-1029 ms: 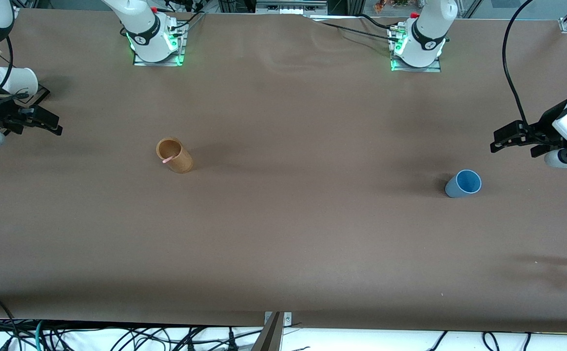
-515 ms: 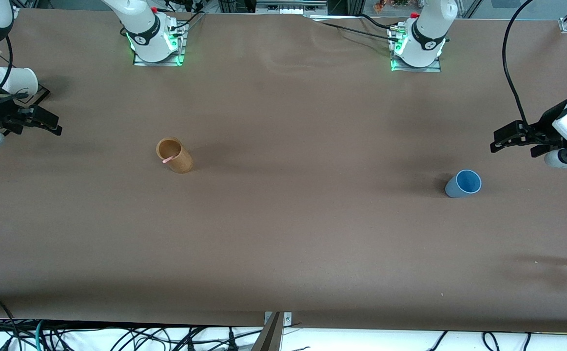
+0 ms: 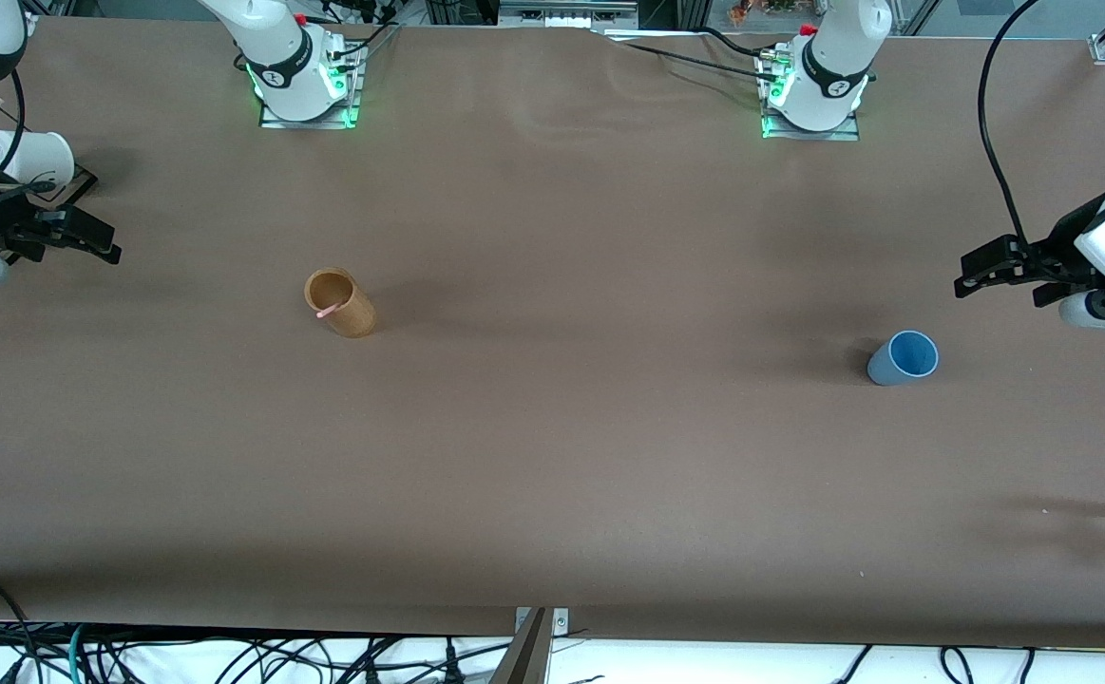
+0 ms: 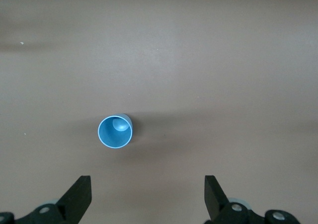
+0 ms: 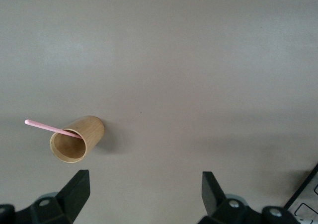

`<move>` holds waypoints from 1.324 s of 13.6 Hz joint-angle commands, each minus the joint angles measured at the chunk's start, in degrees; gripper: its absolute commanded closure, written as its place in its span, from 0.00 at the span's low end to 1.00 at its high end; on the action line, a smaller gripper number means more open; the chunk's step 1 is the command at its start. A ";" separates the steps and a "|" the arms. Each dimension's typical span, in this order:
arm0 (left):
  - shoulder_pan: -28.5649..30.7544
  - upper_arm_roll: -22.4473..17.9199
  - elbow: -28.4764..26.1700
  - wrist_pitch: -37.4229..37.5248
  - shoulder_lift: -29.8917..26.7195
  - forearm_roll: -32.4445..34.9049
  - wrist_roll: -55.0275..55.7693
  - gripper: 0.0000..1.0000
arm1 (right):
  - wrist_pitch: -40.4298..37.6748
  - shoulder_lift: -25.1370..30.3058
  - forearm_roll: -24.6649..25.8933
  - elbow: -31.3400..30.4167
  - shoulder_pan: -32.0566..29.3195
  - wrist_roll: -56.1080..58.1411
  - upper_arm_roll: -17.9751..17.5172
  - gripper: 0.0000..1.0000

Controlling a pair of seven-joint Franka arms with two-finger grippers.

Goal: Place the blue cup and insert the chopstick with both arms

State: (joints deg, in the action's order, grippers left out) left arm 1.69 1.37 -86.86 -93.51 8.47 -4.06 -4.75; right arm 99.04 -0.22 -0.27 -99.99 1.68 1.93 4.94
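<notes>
The blue cup (image 3: 902, 358) stands upright at the frame's right; the chopstick (image 3: 328, 311) apparently leans in the brown cup (image 3: 340, 303). Left gripper (image 3: 997, 267) and right gripper (image 3: 77, 238) are held wide, empty. The blue cup should be straddled squarely before closing.

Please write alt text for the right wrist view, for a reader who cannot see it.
A brown wooden cup stands on the brown table with a pink chopstick leaning out over its rim. The right gripper hangs open above the table, holding nothing.
</notes>
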 commanded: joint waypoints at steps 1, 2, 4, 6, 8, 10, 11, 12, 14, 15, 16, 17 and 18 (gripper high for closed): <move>0.51 0.38 1.43 0.61 1.11 -1.21 -1.13 0.00 | -0.87 -0.40 -0.34 1.29 -0.01 -0.17 0.07 0.00; 0.77 0.38 1.43 0.61 1.19 -1.12 -1.13 0.00 | -0.95 -0.49 -0.43 1.29 -0.01 -0.17 0.16 0.00; 1.21 0.21 1.51 0.52 1.72 -1.04 -1.22 0.00 | -1.13 -0.49 -0.43 1.29 -0.09 -0.17 0.16 0.00; 1.65 0.03 1.51 0.35 3.64 -0.69 -1.22 0.00 | -1.13 -0.49 -0.52 1.29 -0.09 -0.17 0.24 0.00; 2.09 0.12 1.51 0.34 5.24 -0.60 -1.14 0.00 | -1.13 -0.49 -0.52 1.29 -0.09 -0.26 0.24 0.00; 2.79 0.12 1.51 0.00 7.94 -0.68 -1.13 0.00 | -1.13 -0.49 -0.52 1.29 -0.09 -0.17 0.24 0.00; 2.88 0.12 1.51 -0.70 9.44 -1.12 -1.13 0.00 | -1.13 -0.49 -0.52 1.29 -0.01 -0.26 0.24 0.00; 3.14 0.03 1.43 -1.49 10.76 -1.12 -1.22 0.00 | -1.13 -0.49 -0.43 1.29 -0.09 -0.26 0.24 0.00; 3.06 0.03 0.99 -3.68 13.75 -0.42 -1.40 0.00 | -1.13 -0.49 -0.52 1.29 -0.09 -0.17 0.24 0.00; 3.15 0.03 0.46 -5.96 15.24 -0.16 -1.57 0.00 | -1.13 -0.49 -0.52 1.29 -0.09 -0.17 0.24 0.00; 3.15 0.03 -0.50 -7.81 15.87 1.32 -1.57 0.00 | -1.13 -0.49 -0.52 1.29 -0.09 -0.26 0.24 0.00; 2.62 0.03 -1.29 -9.31 16.31 3.69 -1.57 0.00 | -1.13 -0.49 -0.52 1.29 -0.09 -0.26 0.24 0.00; 2.10 0.03 -1.99 -9.93 16.57 5.28 -1.23 0.00 | -1.13 -0.49 -0.52 1.29 -0.09 -0.26 0.24 0.00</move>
State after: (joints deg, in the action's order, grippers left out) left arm 4.43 1.36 -87.56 -101.84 25.14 -1.79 -5.07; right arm 99.02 -0.36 -0.27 -99.96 1.64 1.93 5.09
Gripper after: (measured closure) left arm 0.000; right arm 0.000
